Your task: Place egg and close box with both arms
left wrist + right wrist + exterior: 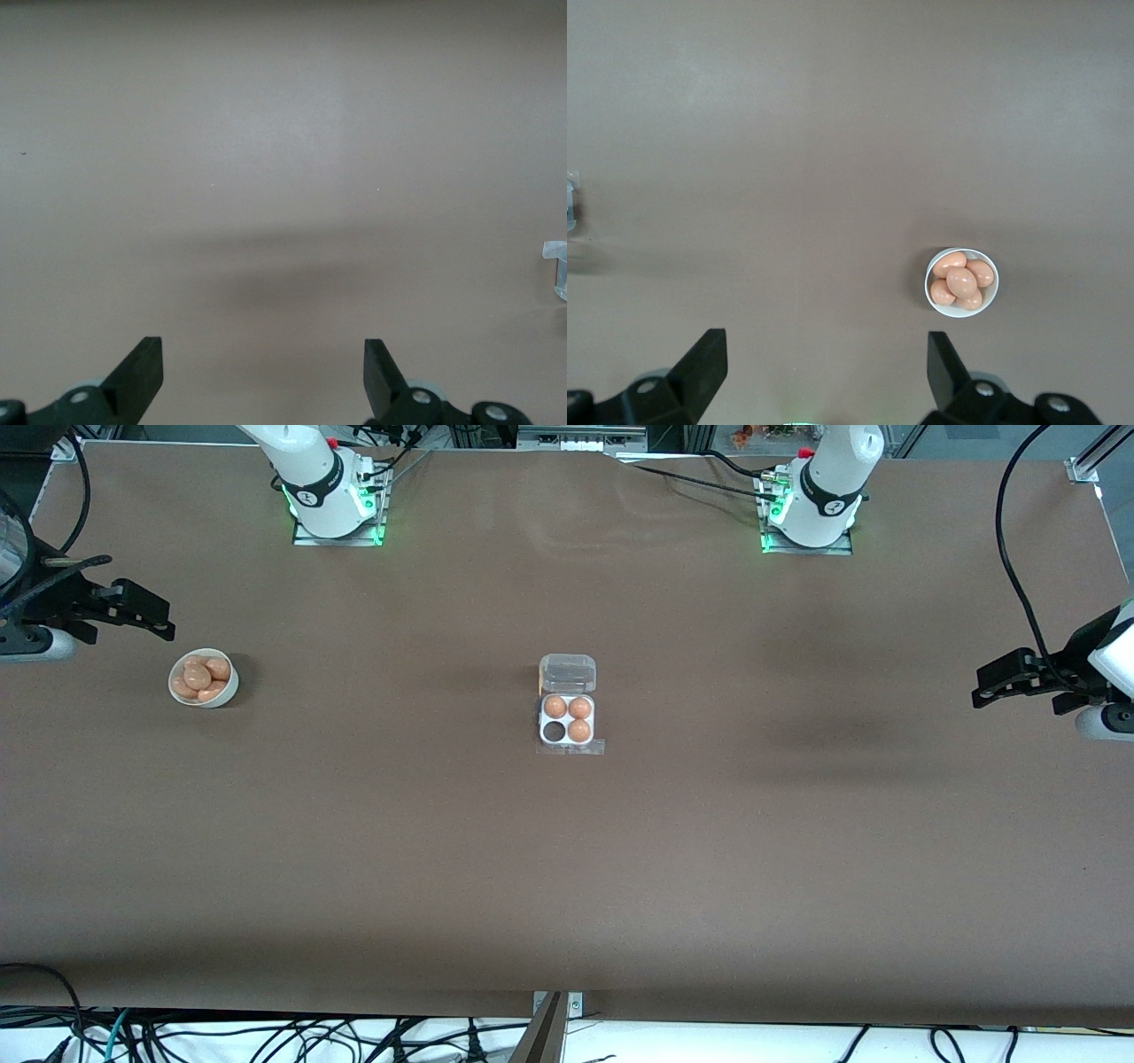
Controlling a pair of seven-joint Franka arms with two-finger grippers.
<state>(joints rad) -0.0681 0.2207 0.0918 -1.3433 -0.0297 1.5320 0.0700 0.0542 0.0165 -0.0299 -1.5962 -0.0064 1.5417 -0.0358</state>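
Note:
The box [567, 741] lies at the table's middle with its clear lid [568, 672] folded open. Three orange-brown eggs fill three cups and one cup [555, 732] is empty. Several more eggs [198, 677] lie in a round white bowl [223, 693] toward the right arm's end. My right gripper [164, 622] hangs open and holds nothing, over the table close to the bowl. In the right wrist view the gripper [827, 350] shows the bowl [990, 301] off to one side. My left gripper [982, 689], also [264, 354], hangs open and holds nothing over the table at the left arm's end.
Both arm bases [335, 491] [811, 500] stand along the table's edge farthest from the front camera. Cables hang at the table ends and below the nearest edge. A sliver of the box [556, 266] shows at the rim of the left wrist view.

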